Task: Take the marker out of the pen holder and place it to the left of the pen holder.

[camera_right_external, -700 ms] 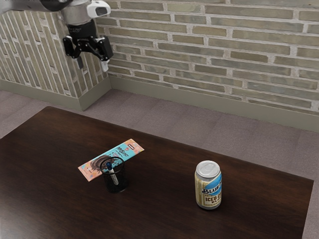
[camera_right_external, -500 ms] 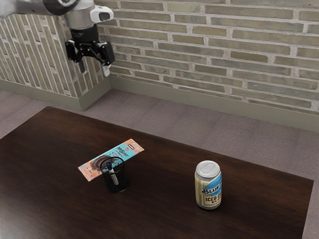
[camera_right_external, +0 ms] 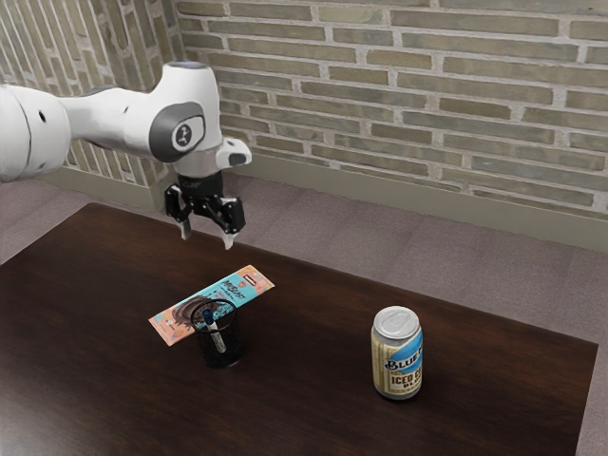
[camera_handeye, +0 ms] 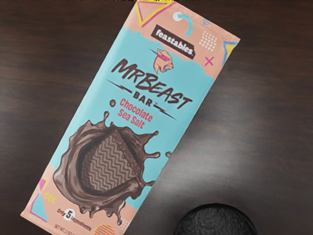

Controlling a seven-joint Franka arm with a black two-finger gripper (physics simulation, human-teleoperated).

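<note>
Okay, claw (camera_right_external: 207, 239) released above the desk (camera_right_external: 309, 399) — marker (camera_right_external: 216, 334) leaning inside the black pen holder (camera_right_external: 229, 354), MrBeast chocolate bar (camera_right_external: 174, 324) just beside it, open desk between holder and drink can (camera_right_external: 397, 356).

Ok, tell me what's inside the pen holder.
Inside the black pen holder I see one marker, leaning, its blue end up. The holder's dark wall hides the bottom, so I can't tell what else may lie there.

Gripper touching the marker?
Apart. In the exterior view the gripper hangs in the air, jaws open and empty; bare tabletop and part of the chocolate bar show between it and the marker, inside the pen holder.
</note>
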